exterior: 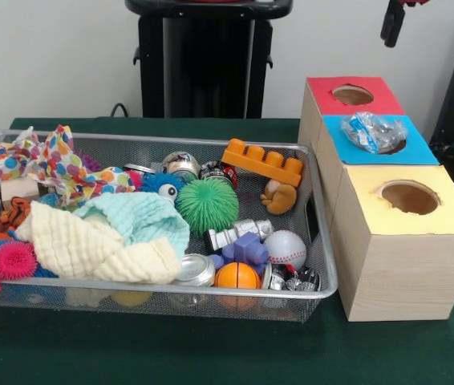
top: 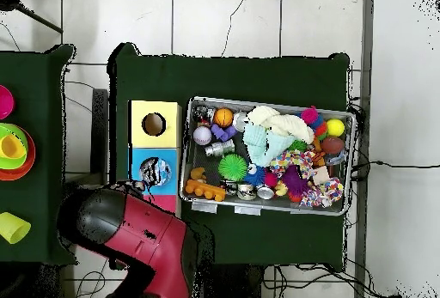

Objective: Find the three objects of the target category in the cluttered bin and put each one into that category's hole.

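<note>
We see the gripper drawn back at the top edge above the red box; can't tell its state. A clear crinkly packet sits jammed in the blue box's hole. Yellow box hole is empty. Wire bin holds a green spiky ball, baseball and cloths.

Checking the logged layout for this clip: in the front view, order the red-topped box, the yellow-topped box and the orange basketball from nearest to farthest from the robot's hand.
1. Red-topped box: top right, just below and left of the hand.
2. Yellow-topped box: front of the box row, lower right.
3. Orange basketball: front edge of the wire bin, farthest left of the three.
</note>
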{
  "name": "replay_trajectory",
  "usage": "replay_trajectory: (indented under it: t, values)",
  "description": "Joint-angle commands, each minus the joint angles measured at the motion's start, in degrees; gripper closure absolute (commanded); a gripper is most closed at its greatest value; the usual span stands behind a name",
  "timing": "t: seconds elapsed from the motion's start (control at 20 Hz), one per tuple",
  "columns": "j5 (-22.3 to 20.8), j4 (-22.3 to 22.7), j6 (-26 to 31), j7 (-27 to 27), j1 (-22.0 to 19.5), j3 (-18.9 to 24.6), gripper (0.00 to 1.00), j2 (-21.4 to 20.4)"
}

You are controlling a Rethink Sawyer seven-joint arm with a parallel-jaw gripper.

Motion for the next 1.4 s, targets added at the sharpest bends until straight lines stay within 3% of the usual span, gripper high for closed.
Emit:
replay_trajectory:
  t: [0.05,0.7,0.95,1.4]
  values:
    - [1.22,0.20,-2.24,14.38,-1.17,4.82,1.00,1.95]
    - [3.05,-1.39,-4.51,17.15,-1.40,5.24,1.00,4.05]
    - [2.84,-4.57,-1.84,19.11,-1.47,4.19,1.00,5.31]
    - [2.72,-8.46,-2.60,16.49,-3.87,4.65,1.00,8.62]
